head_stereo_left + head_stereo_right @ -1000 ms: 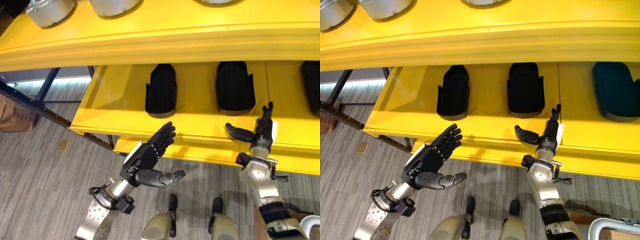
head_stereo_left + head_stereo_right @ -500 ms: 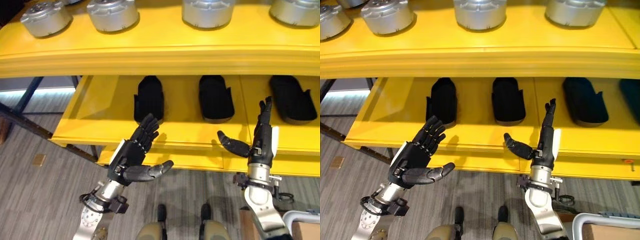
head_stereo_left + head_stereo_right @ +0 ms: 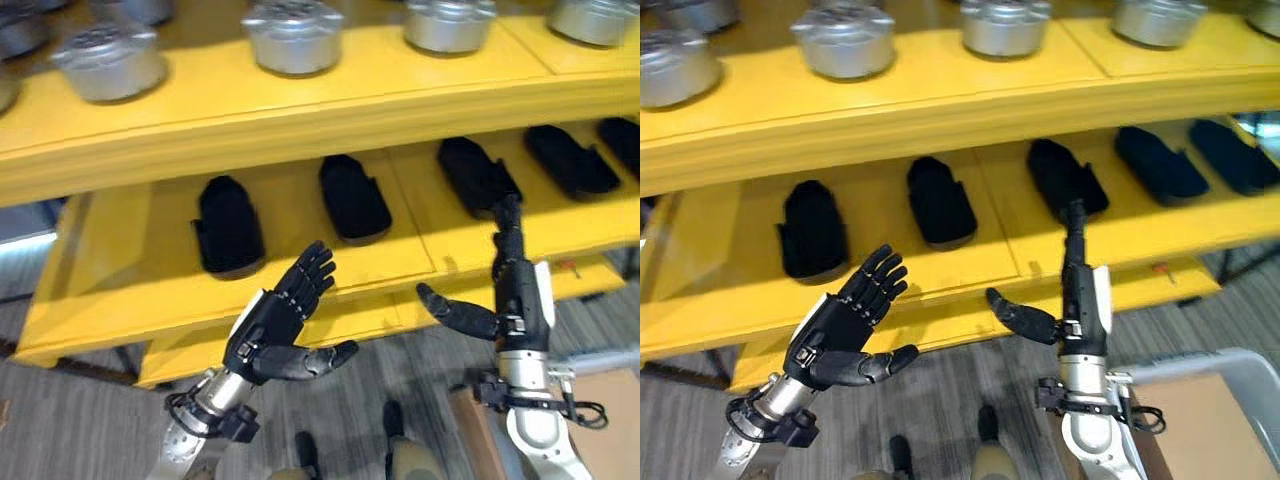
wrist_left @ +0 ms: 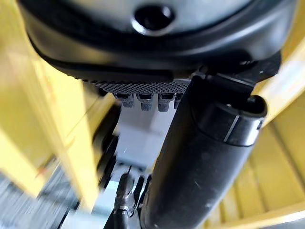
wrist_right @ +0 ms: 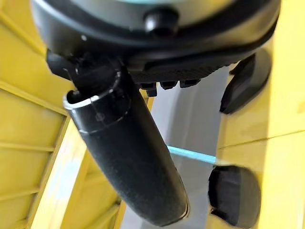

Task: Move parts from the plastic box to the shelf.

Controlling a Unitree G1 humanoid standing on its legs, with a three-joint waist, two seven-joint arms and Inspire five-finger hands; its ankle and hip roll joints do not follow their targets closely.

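Yellow shelf (image 3: 300,110) ahead, silver round parts (image 3: 295,35) along its upper tier above both hands, black cradles (image 3: 352,197) on the lower tier beyond the fingertips. Left hand (image 3: 272,325) raised before the lower edge, fingers spread, empty. Right hand (image 3: 510,290) upright, fingers straight, thumb out, empty. Plastic box (image 3: 1210,410) beside the right wrist.
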